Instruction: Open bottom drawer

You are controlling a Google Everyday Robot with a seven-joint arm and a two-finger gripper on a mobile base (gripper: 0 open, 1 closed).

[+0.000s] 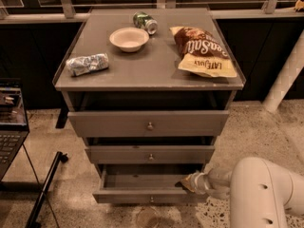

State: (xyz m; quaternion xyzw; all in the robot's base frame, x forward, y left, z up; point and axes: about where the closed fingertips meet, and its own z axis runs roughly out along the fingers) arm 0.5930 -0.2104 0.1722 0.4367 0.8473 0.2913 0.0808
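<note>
On my counter [142,77] lie a crumpled silver bottle [88,63], a bowl [129,38] and a chip bag [202,51]. Lowest down, the bottom drawer [123,196] stands pulled out. My claw [186,185] sits at its right end, inside the front; open or closed, I cannot tell.

My smooth, off-white tubular arm [266,194] narrows to a pale wrist; my small tan gripper [188,184] sits at the grey-brown bottom drawer [142,195]'s right end.
</note>
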